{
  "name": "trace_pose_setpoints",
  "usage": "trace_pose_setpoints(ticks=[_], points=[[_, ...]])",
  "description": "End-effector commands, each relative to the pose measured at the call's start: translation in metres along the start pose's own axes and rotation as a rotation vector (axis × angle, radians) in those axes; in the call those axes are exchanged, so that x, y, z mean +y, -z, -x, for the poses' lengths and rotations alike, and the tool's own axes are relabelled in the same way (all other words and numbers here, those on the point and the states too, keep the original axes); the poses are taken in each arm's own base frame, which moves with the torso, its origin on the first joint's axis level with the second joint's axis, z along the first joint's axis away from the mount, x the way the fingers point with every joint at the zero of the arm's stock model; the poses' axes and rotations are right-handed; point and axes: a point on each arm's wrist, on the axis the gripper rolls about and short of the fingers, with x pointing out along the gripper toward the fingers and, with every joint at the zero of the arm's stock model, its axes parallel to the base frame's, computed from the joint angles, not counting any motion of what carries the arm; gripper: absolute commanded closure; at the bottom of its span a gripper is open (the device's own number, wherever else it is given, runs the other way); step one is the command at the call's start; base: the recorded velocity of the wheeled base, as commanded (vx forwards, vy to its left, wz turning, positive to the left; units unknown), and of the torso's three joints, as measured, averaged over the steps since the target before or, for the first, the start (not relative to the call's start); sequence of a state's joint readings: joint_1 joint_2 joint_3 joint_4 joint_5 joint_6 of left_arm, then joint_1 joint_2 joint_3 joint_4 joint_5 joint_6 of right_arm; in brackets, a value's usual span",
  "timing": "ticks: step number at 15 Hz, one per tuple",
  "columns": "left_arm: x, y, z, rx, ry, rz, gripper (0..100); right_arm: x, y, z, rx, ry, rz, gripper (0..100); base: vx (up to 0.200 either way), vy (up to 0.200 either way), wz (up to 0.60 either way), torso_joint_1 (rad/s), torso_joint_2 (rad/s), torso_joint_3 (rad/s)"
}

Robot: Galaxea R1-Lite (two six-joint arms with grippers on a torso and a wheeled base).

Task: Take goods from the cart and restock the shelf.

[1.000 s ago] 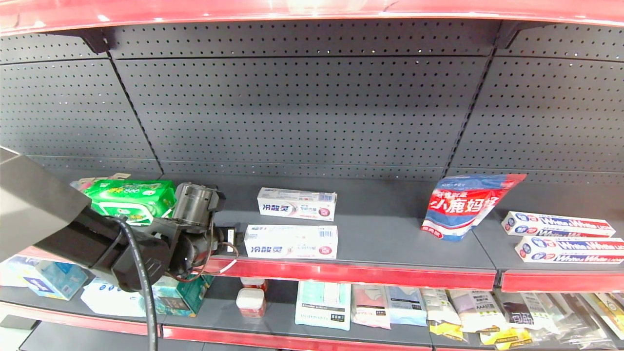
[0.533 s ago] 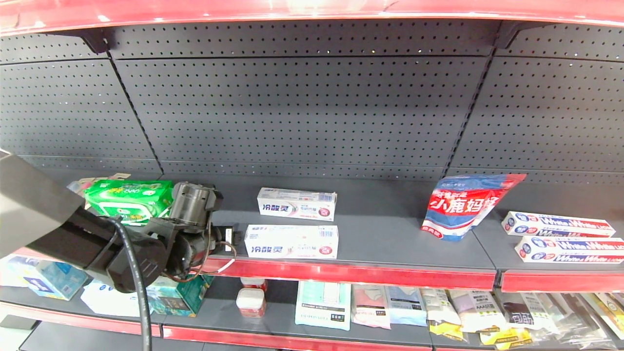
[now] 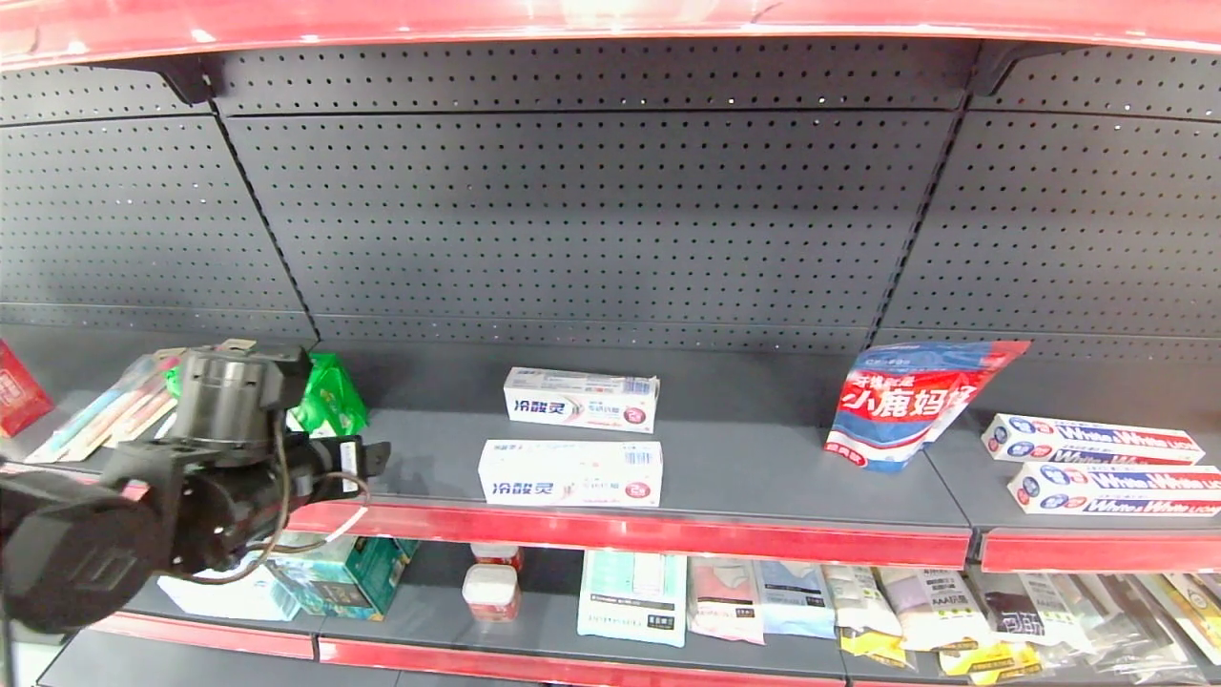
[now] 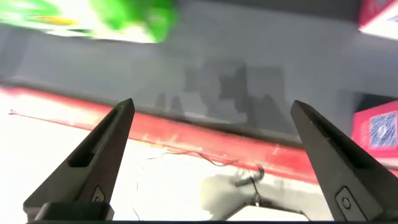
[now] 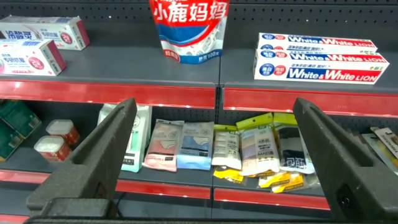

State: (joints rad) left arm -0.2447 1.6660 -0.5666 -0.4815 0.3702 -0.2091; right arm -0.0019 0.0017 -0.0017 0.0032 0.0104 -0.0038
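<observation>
Hovering at the red front edge of the shelf (image 3: 744,448), the left gripper (image 4: 212,106) holds its fingers (image 4: 106,149) wide apart, nothing between them. A green pack of wipes (image 3: 329,393) lies on the shelf just beyond the fingers, its long axis hidden. A toothpaste box (image 3: 570,472) lies lengthwise along the edge, nearby. The right gripper (image 5: 216,102) is likewise spread and empty.
</observation>
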Motion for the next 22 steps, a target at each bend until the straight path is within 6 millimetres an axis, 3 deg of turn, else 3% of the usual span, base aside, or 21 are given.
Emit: trace_pose_setpoints(ticks=[1,4,6,10,12,15,18,22], points=[[0.038,-0.001,0.056,-0.128,-0.035,0.073,0,0.000,0.000,0.000,0.001,-0.001,0.001,0,0.000,0.000,0.00,0.000,0.00,0.000],[0.050,-0.008,0.098,-0.231,-0.002,0.044,0,0.000,0.000,0.000,0.001,-0.001,0.001,0,0.000,0.000,0.00,0.000,0.00,0.000],[0.063,-0.008,0.142,-0.266,0.048,-0.039,0,0.000,0.000,0.000,0.001,-0.001,0.001,0,0.000,0.000,0.00,0.000,0.00,0.000],[0.087,0.011,0.208,-0.243,0.059,-0.093,0,0.000,0.000,0.000,0.001,-0.001,0.001,0,0.000,0.000,0.00,0.000,0.00,0.000],[0.094,0.026,0.223,-0.262,0.061,-0.137,0,0.000,0.000,0.000,0.001,-0.001,0.001,0,0.000,0.000,0.00,0.000,0.00,0.000],[0.104,0.063,0.238,-0.343,0.145,-0.177,0,0.000,0.000,0.000,0.001,-0.001,0.001,0,0.000,0.000,0.00,0.000,0.00,0.000],[0.109,0.103,0.243,-0.428,0.254,-0.215,0,0.000,0.000,0.000,0.001,-0.001,0.001,0,0.000,0.000,0.00,0.000,0.00,0.000],[0.112,0.112,0.247,-0.472,0.266,-0.184,0,0.000,0.000,0.000,0.000,-0.001,0.001,0,0.000,0.000,0.00,0.000,0.00,0.000]])
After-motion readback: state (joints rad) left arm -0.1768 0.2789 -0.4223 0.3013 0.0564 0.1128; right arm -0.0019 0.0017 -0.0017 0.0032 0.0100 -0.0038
